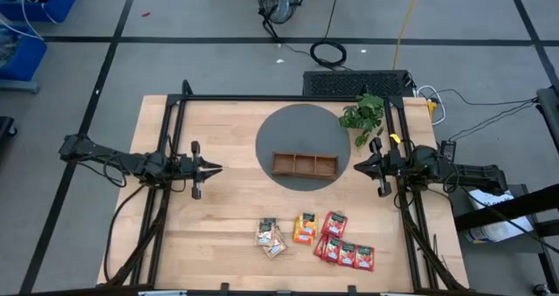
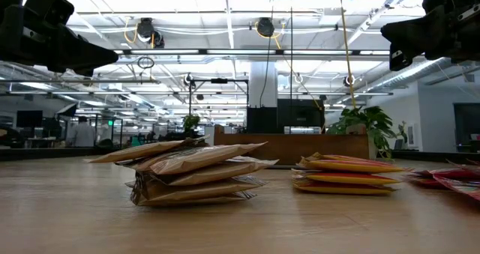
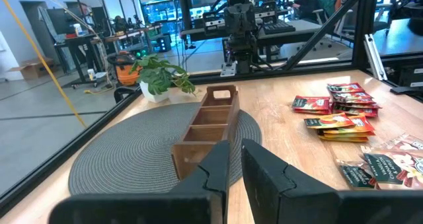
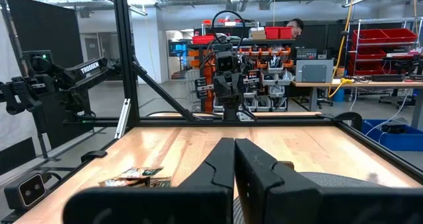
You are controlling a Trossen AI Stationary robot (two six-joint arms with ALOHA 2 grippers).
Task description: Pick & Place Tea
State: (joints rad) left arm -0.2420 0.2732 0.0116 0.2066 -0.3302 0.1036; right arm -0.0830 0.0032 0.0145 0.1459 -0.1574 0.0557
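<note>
— Sachets, nearest edge: how are they laid?
— Tea sachets (image 1: 314, 237) are grouped on the bare table (image 1: 223, 209) in three piles: pale ones (image 1: 272, 237), orange ones (image 1: 305, 228) and red ones (image 1: 343, 245).
— Next item back?
— A wooden tray (image 1: 304, 164) is set on a round grey mat (image 1: 301, 145), a plant (image 1: 364, 115) beside it.
— Grippers?
— The left gripper (image 1: 216, 168) is held above the table, fingers nearly together, nothing gripped. The right gripper (image 1: 356, 168) is closed and empty, near the mat's edge.

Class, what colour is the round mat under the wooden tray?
Grey round mat, clearest in the high view.
</note>
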